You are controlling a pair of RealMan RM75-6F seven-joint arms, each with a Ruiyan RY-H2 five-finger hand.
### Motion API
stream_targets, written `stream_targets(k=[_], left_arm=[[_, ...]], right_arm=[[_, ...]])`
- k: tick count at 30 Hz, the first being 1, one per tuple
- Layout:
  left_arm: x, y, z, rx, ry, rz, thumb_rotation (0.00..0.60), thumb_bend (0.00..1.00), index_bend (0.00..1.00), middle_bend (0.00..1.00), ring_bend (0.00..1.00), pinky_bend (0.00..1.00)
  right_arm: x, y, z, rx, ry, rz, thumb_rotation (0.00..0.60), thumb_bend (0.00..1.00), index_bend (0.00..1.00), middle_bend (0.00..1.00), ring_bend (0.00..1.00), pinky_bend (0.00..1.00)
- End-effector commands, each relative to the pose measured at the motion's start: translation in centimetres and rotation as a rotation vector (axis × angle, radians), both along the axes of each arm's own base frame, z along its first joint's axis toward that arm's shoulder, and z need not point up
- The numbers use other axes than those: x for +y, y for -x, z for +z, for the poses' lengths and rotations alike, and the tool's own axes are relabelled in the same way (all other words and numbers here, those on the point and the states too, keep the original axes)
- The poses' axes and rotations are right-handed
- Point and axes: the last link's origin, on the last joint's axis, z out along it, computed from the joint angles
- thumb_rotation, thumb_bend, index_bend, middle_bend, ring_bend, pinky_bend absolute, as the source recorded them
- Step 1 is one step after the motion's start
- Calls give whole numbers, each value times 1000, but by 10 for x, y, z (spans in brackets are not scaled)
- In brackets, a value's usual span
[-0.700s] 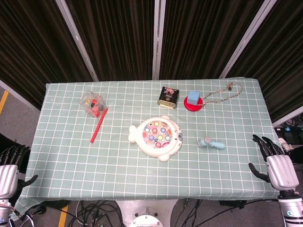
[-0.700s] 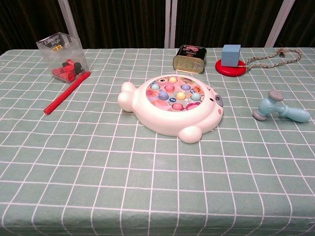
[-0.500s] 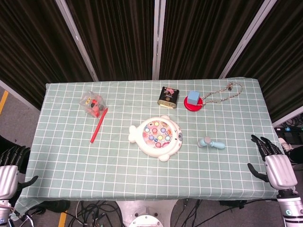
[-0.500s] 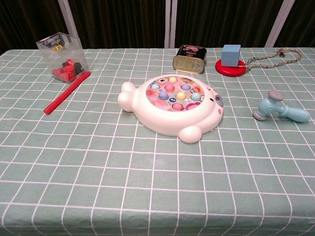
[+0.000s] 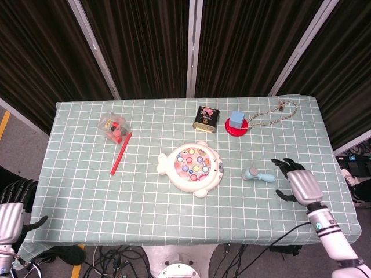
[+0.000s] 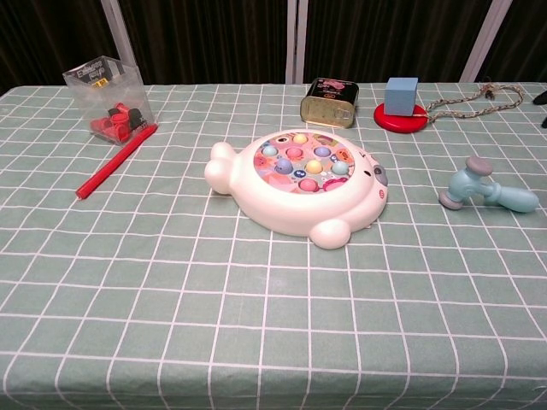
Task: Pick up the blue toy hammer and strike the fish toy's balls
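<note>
The blue toy hammer lies flat on the checked cloth, right of the fish toy, head toward the fish. The white fish toy sits mid-table with several coloured balls in its round top. My right hand hovers over the table just right of the hammer's handle, fingers spread, holding nothing. My left hand hangs off the table's front left corner, empty, fingers apart. In the chest view only dark fingertips show at the right edge.
A clear box of red pieces and a red stick lie at the left. A dark tin, a blue cube on a red disc and a looped cord sit at the back.
My right hand has moved left from over the table's right edge to further in over the cloth, close to the hammer's handle. The left hand and the objects have not moved.
</note>
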Motion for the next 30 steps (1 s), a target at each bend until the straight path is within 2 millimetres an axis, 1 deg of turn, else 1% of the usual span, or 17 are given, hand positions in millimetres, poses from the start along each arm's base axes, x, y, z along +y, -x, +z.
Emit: stream_targets(k=[1,6,11,17,24,30], left_arm=[[1,1,0,2,3,5,600,105,149,107,46,87],[3,0,-2,-2,17,0,600,105,149,107,46,87],[5,2,-3,-1,20,1,600,105,149,107,46,87],[4,4,-4,-4,27,11,600,106,149,107,46,87],[6,5,-7,-6,37,12,600,106,149,107,46,87],[7,8,-7,-8,39,18,600,106,149,107,46,87]], right_arm=[[-22,-4,-19,11,-27,-10,600,155,193,244,104,217],[-34,-3,-39,39,-92,-31,600,158,296,278,108,219],[-44,-2,-54,42,-126,-55,600,187,342,316,133,231],[-50,4,-60,32,-120,-80,600,195,349,336,150,238],[-53,6,-67,32,-137,-88,600,197,376,391,189,242],[-57,5,-74,25,-149,-91,600,235,407,427,214,257]])
